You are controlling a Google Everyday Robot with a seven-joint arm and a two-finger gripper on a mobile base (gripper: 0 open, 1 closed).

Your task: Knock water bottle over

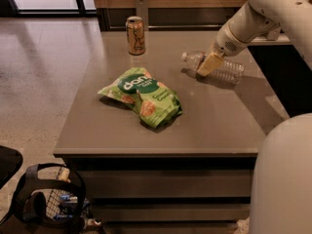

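Grey desk [219, 126] fills most of my view, with pale polished floor [44, 77] off to one side and a wood-panelled wall behind. On the desk's far part the water bottle [230, 71] lies on its side, its white cap pointing toward the gold-tan can [135, 35], which stands upright well apart from it. My claw [210, 65] sits low over the bottle's neck end, its tan pad in front of the clear plastic; I cannot tell whether it is gripping or merely resting there. A green snack bag [141, 95] lies flat near the desk's middle. A dark wire basket [48, 199] sits on the floor below the near edge.
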